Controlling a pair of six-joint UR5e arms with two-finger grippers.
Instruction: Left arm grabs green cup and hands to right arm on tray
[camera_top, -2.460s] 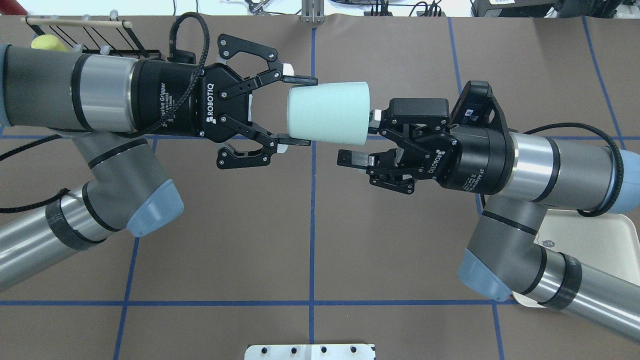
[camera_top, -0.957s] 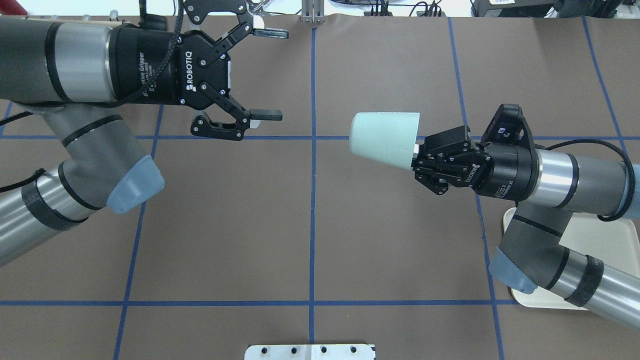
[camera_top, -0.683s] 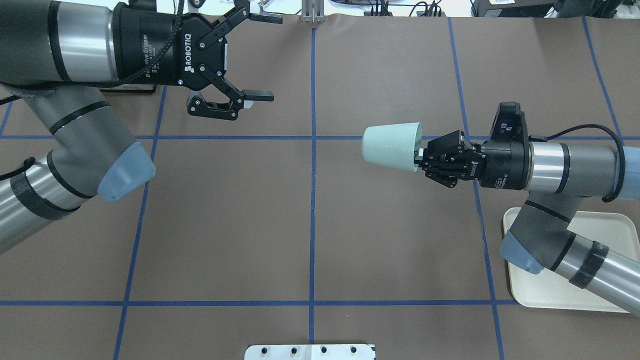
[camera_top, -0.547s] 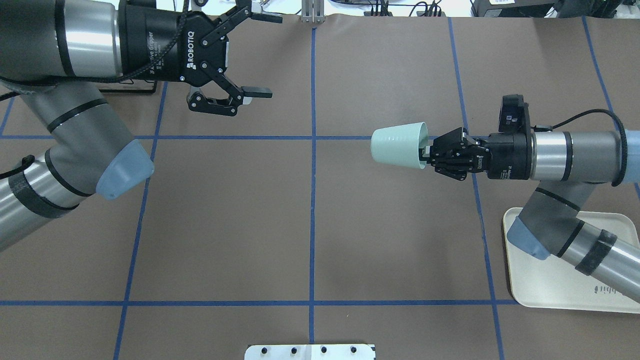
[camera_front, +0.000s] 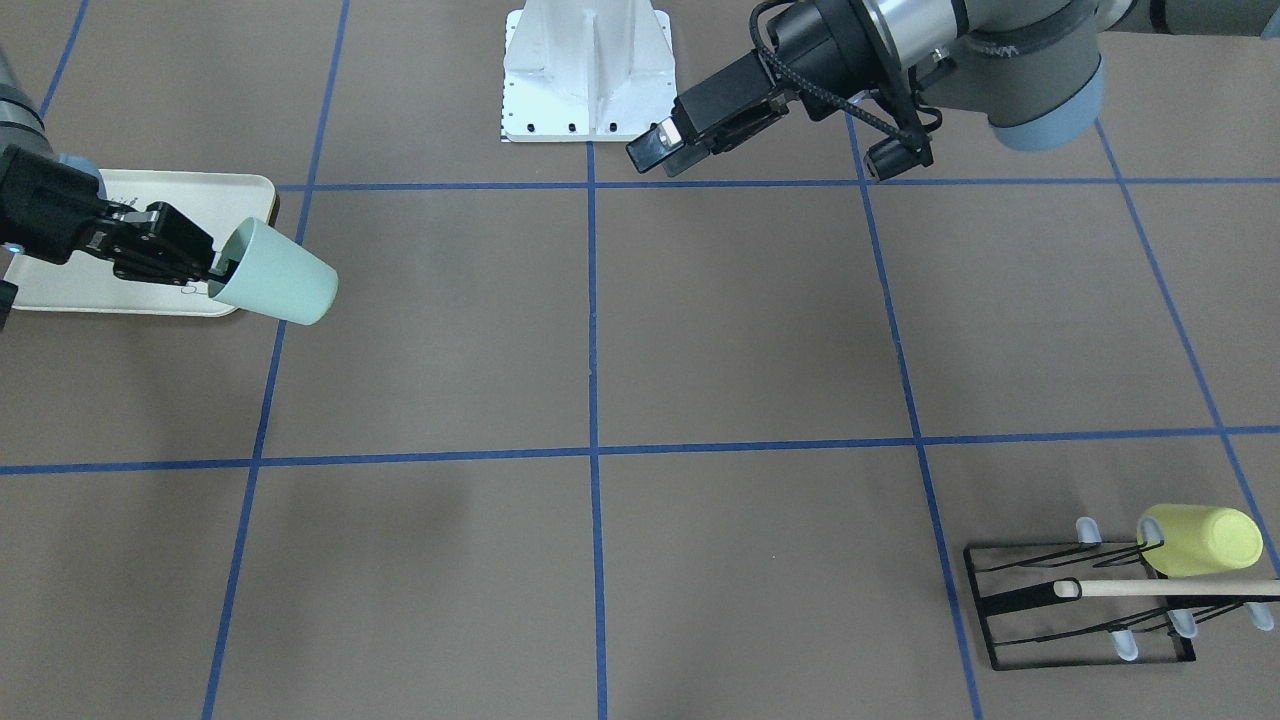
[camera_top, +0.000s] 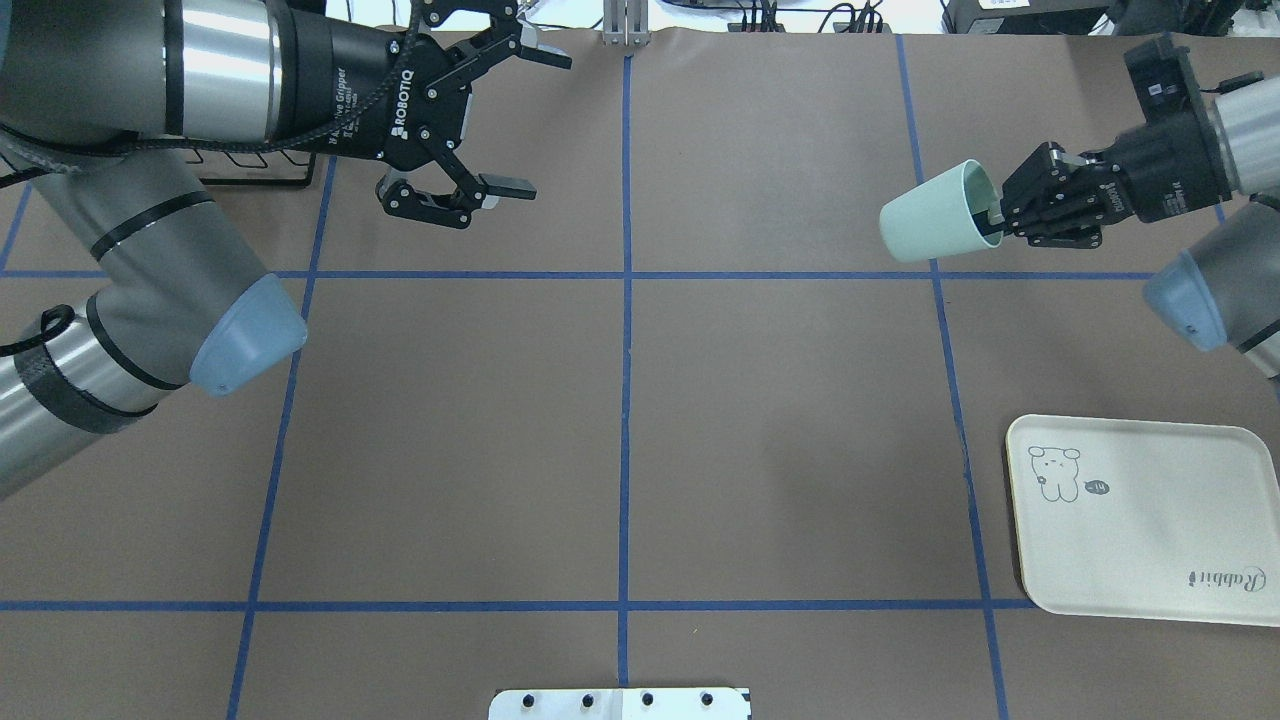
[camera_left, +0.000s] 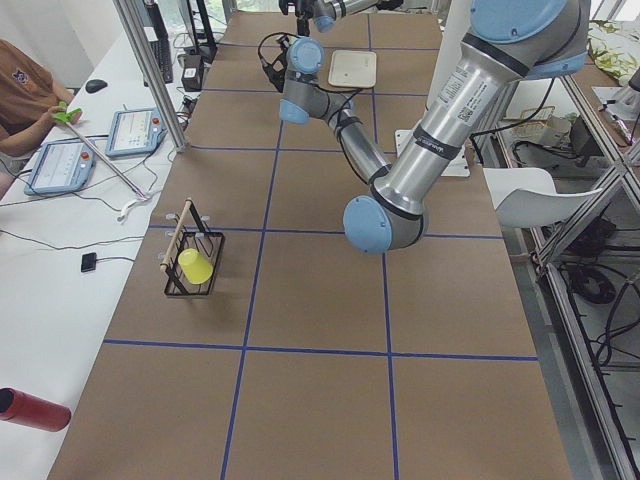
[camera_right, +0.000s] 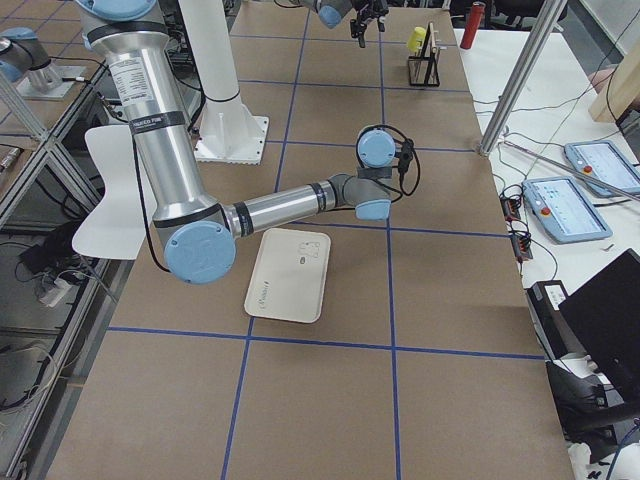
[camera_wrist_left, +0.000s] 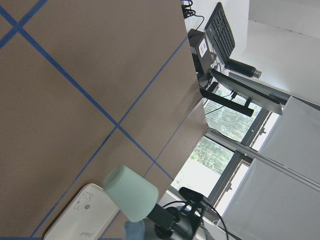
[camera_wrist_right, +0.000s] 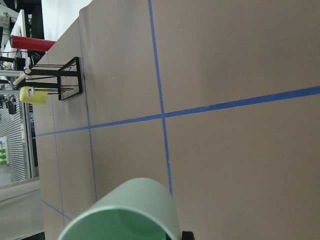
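The brown table, marked with blue tape lines, is seen only in part in the overhead view. The left arm is bent in from the left edge, its forearm laid across the upper left of the frame. The left gripper is pointed toward the top centre with its jaws spread wide and nothing between them. The right arm is drawn up into the upper right corner. The right gripper is clamped on the rim of the green cup, which is held on its side off the table, base toward the left.

The tray lies in the lower right, well apart from the cup. In the front-facing view the cup overlaps the tray's corner at the middle left, so the gap is shown only overhead.

A black wire rack with a yellow cup hung on it is seen clearly at the lower right of the front-facing view. Overhead it is largely hidden behind the left arm. The green cup's hollow inside is shown best by the right wrist camera.
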